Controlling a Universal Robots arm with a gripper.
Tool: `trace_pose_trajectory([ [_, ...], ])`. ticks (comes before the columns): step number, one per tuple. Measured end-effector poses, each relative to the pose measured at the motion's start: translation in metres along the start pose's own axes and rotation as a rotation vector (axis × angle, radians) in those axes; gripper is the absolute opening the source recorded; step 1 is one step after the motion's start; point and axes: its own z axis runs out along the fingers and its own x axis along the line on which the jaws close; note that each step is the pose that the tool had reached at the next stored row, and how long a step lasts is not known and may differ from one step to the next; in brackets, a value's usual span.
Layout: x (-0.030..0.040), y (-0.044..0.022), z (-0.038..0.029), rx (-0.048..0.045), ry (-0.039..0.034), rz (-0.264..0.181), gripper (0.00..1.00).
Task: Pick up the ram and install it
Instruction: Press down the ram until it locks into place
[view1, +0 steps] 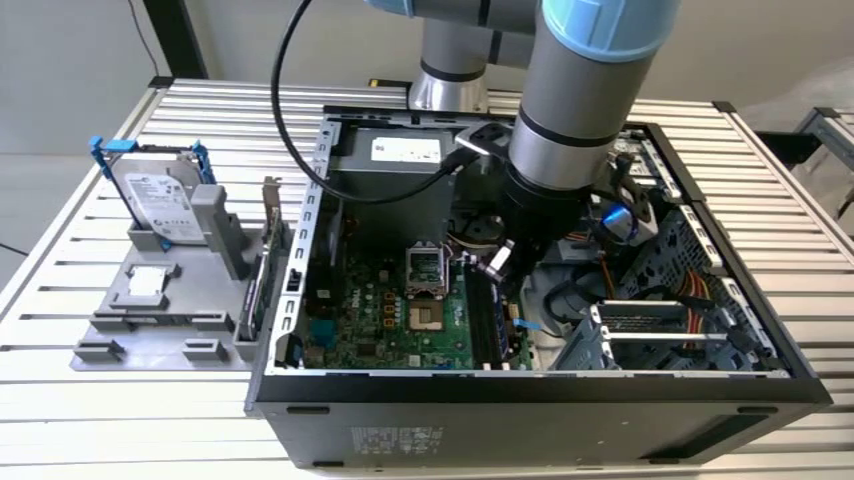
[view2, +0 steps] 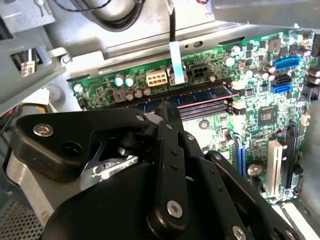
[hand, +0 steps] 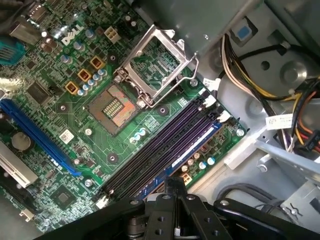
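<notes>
The ram (hand: 196, 143) is a long blue stick standing in the outermost memory slot of the green motherboard (hand: 60, 107). Its top edge also runs along the slots in the second wrist view (view2: 205, 94). My gripper (hand: 175, 184) is down inside the computer case (view1: 534, 385), right over that slot. Its black fingers (view2: 166, 111) are shut, and in the wrist views their tips overlap the ram. I cannot tell whether they pinch the stick, only rest on it or hover above it. In the exterior view the gripper (view1: 499, 262) hangs over the slots (view1: 489, 320) beside the processor socket (view1: 422, 266).
A grey fixture (view1: 147, 315) on the exterior view's left holds a silver hard drive (view1: 158, 200) with blue handles. A wider card (view1: 263, 262) stands at the fixture's edge by the case wall. Cable bundles (hand: 300, 127) and a metal drive cage (view1: 667, 330) crowd the side beyond the slots.
</notes>
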Motion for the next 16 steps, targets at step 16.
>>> trace_pose_trajectory([
  [16, 0.0, 0.0, 0.0001, -0.0383, -0.0299, -0.204, 0.0],
])
